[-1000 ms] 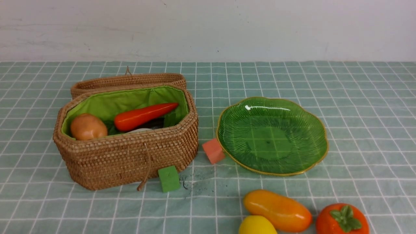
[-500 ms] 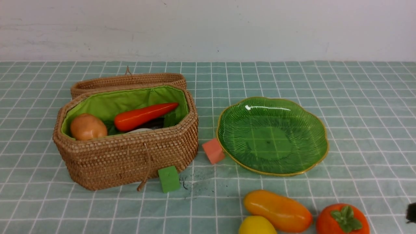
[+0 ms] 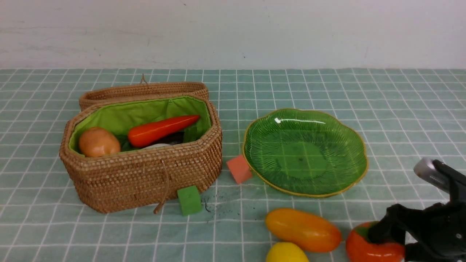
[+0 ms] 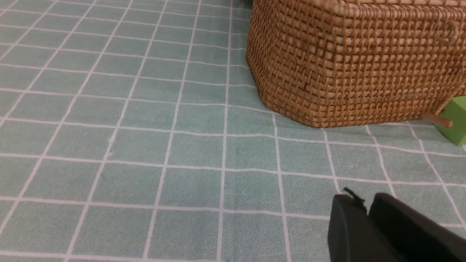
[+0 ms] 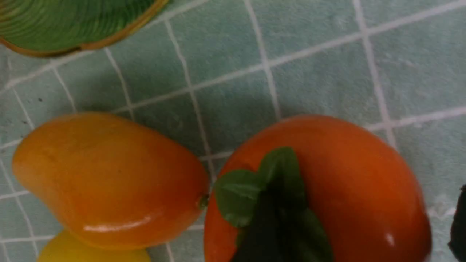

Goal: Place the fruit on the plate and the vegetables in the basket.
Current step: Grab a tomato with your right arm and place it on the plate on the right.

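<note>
Orange-red persimmon [image 3: 364, 250], near side of the plate [image 3: 305, 194]: right gripper [image 3: 398, 242] jaws spread wide, one finger [image 5: 269, 233] on its leafy cap, nothing gripped.

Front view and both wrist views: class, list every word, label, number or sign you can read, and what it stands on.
None: no text shows on the wicker basket, green glass plate, mango, persimmon, green cube or checked tablecloth.

Vegetables [image 3: 160, 130] in basket [image 3: 127, 178], fruit [image 3: 302, 230] beside plate [image 3: 305, 153]
</note>
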You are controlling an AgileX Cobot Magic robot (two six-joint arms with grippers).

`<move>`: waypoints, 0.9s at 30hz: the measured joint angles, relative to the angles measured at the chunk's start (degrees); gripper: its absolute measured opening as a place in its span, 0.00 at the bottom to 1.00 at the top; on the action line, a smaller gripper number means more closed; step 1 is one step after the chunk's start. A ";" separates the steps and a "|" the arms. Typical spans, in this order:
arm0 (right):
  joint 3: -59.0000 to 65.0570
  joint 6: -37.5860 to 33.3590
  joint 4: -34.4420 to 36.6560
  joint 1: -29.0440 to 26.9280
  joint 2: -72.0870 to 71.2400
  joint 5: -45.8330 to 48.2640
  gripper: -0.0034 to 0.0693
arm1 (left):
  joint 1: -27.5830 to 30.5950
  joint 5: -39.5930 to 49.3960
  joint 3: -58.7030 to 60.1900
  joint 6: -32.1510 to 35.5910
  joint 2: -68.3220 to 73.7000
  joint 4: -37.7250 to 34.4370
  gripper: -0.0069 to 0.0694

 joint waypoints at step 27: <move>-38.89 -28.50 16.23 3.78 15.64 -2.92 0.73 | 0.00 0.00 0.00 0.00 0.00 0.00 0.23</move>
